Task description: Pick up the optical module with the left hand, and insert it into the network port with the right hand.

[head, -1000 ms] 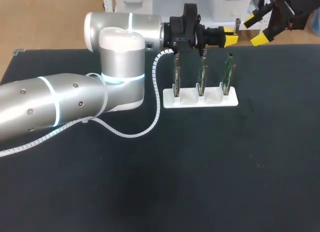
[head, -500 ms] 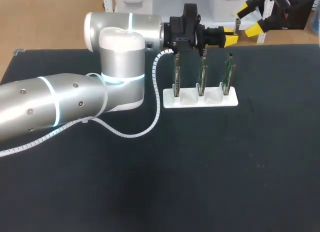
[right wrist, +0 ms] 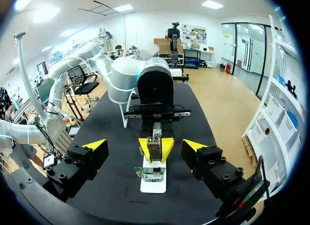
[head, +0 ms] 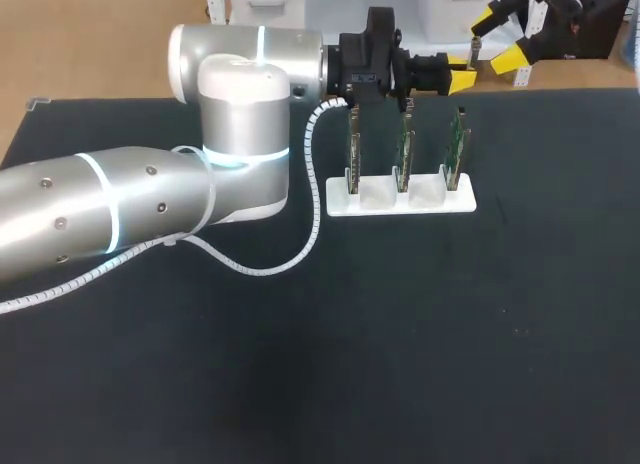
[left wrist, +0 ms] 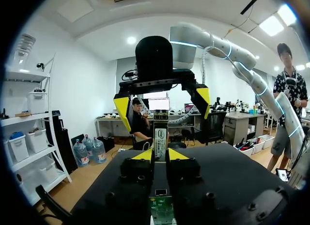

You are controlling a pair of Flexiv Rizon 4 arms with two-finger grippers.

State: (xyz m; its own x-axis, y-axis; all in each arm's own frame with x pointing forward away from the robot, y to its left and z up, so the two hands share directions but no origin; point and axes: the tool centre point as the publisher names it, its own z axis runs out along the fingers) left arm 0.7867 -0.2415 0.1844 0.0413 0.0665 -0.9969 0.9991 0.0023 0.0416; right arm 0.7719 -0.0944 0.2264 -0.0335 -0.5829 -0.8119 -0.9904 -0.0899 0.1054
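Optical module (left wrist: 160,138) held at table's far edge
Slim, metallic, it sat clamped in the left gripper (left wrist: 160,155), beyond three upright boards (head: 405,149).

The left arm (head: 120,209) runs off the head view's edge. Only the right gripper (head: 500,39) shows of the other arm, which is cut off at the border. The optical module (head: 475,52) is a small sliver at the left gripper (head: 462,80), partly covered by the fingers. Any network port on the circuit boards (head: 405,149) is too small to make out. From the right wrist, the nearest board (right wrist: 150,172) covers those behind it.
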